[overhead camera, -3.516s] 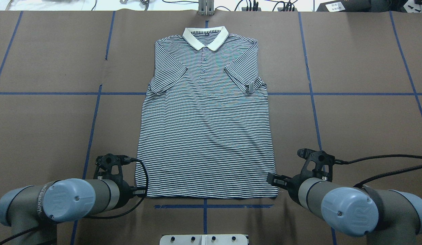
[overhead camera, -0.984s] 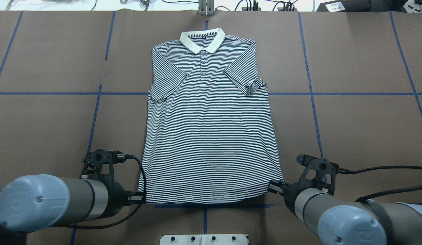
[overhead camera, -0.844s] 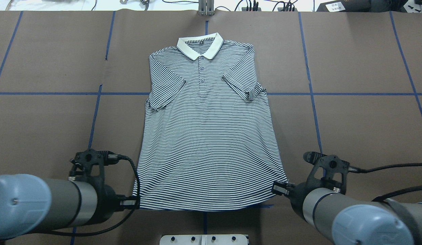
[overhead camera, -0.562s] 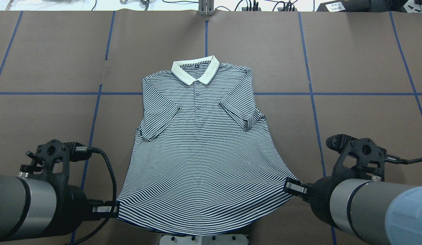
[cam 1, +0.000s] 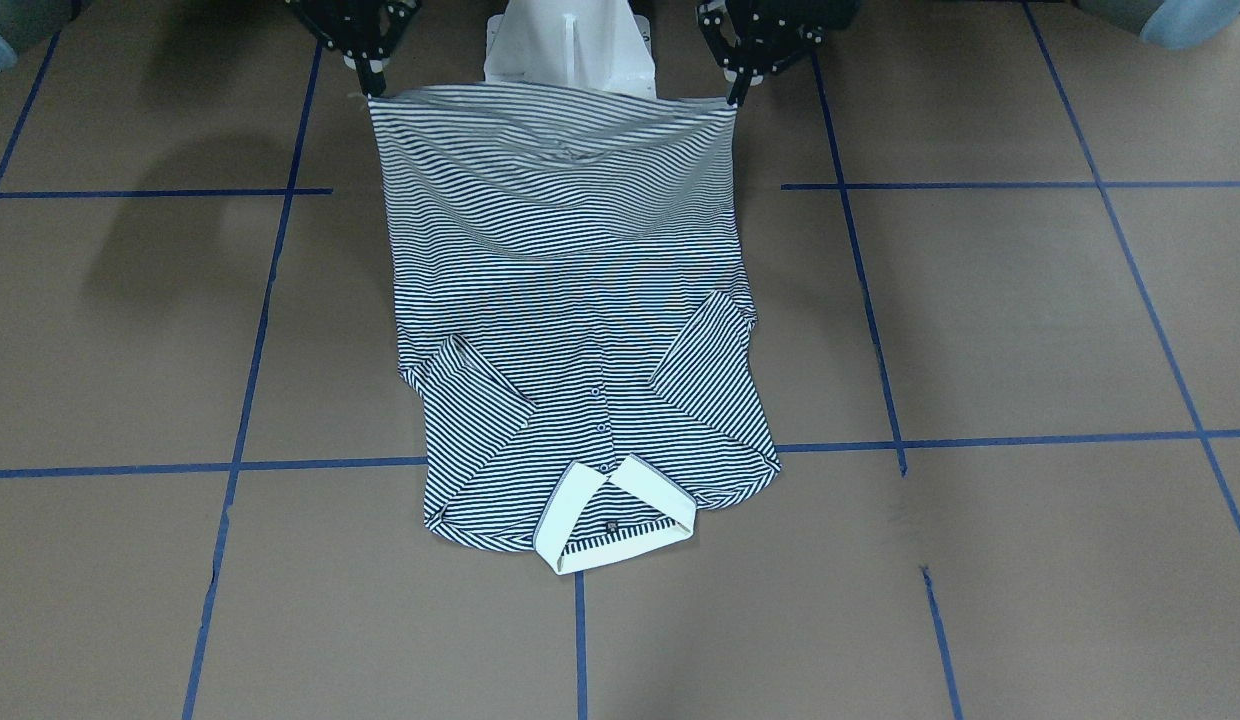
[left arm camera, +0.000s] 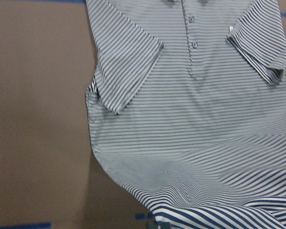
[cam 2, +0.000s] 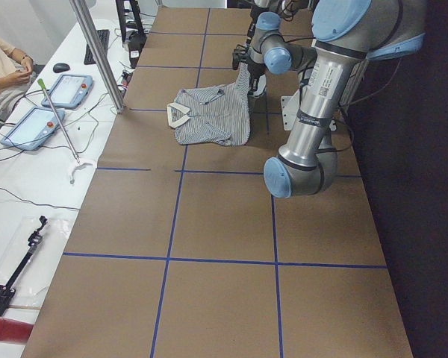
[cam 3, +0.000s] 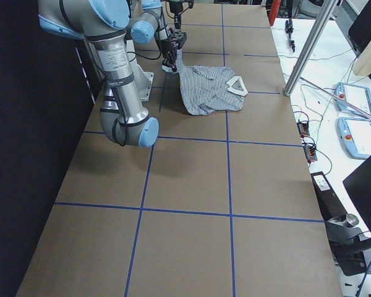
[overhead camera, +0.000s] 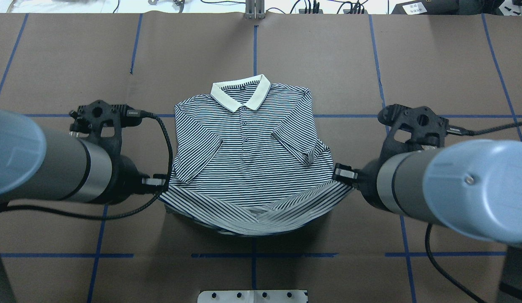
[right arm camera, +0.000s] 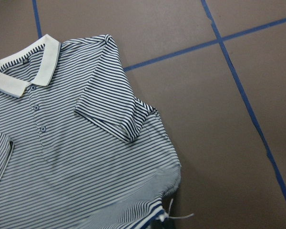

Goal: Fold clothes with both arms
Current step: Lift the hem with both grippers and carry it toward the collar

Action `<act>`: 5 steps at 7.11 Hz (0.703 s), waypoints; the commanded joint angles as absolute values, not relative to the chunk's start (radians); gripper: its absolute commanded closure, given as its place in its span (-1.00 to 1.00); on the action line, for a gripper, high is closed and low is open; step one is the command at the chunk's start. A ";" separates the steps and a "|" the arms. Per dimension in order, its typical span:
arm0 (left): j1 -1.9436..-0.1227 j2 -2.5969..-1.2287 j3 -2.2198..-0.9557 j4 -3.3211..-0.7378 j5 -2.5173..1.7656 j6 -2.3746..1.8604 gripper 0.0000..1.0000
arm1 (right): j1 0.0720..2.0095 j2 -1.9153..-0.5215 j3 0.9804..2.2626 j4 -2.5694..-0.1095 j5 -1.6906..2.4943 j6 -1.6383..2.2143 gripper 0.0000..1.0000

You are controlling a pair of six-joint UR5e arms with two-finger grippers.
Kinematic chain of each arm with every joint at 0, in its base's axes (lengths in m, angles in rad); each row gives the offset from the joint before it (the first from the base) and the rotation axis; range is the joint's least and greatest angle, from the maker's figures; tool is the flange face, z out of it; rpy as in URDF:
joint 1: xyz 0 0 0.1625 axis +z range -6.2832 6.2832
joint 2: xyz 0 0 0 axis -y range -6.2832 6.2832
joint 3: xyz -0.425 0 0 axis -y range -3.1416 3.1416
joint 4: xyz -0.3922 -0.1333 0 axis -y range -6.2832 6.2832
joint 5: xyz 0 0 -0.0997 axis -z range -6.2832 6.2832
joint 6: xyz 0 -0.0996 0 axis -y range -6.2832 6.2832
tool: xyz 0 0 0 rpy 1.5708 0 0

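Note:
The striped polo shirt (overhead camera: 248, 139) lies face up on the brown table, cream collar (overhead camera: 241, 93) at the far end and both sleeves folded onto the chest. Its hem is lifted and sags in an arc over the lower body. My left gripper (overhead camera: 161, 182) is shut on the hem's left corner and my right gripper (overhead camera: 340, 172) is shut on the right corner. From across the table the shirt (cam 1: 570, 300) hangs from the left gripper (cam 1: 735, 92) and the right gripper (cam 1: 368, 88). The wrist views show the shirt (left arm camera: 190, 119) below and its collar (right arm camera: 24, 71).
The white pedestal base (overhead camera: 252, 296) sits at the near table edge, just behind the raised hem. Blue tape lines (overhead camera: 383, 97) grid the brown table cover. A side bench with tablets (cam 2: 37, 123), a metal pole (cam 2: 97, 52) and a seated person lies beyond the far edge.
Both grippers, holding the hem corners, dragged the shirt toward the robot, then raised the hem and carried it forward over the lower body. The collar now lies nearer the table's middle.

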State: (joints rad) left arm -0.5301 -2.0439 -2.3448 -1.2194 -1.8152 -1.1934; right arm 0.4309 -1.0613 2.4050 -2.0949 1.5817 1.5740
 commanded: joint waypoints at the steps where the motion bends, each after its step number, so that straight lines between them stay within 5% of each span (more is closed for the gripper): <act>1: -0.691 -2.082 -2.171 -1.292 -1.818 -1.053 1.00 | 0.602 -1.060 2.124 -1.805 1.649 1.502 1.00; 5: -0.773 -2.146 -1.679 -1.722 -1.790 -1.006 1.00 | 0.673 -0.951 1.675 -1.509 1.640 1.477 1.00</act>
State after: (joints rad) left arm -0.7590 -2.1357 -1.8194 -1.5921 -1.8060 -1.0173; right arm 0.6606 -0.9821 1.8079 -1.5866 1.6440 1.4820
